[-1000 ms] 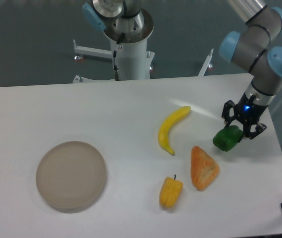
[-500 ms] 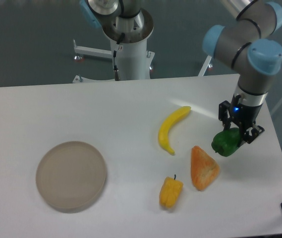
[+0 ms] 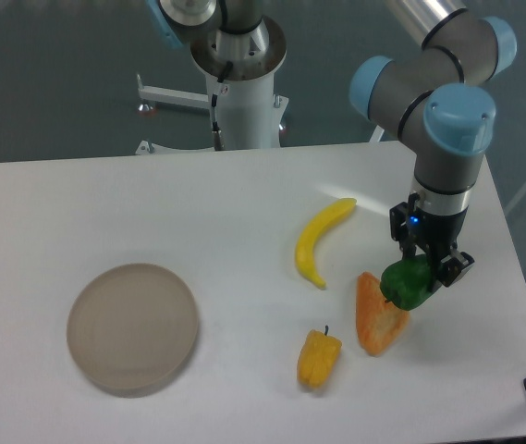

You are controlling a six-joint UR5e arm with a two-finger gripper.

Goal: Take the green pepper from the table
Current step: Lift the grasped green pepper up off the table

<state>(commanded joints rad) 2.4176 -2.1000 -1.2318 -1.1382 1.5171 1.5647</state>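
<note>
The green pepper is small, glossy and dark green. It hangs in my gripper, whose two black fingers are shut on it from above. It is held above the white table, over the right upper edge of the orange wedge. The arm reaches in from the upper right.
A yellow banana lies left of the gripper. A yellow pepper with a stem sits near the front. A round beige plate lies at the left. The robot base column stands behind the table. The table's right edge is close.
The gripper has carried the green pepper left and toward the front, from right of the orange wedge to over its edge. The arm has swung left with it.
</note>
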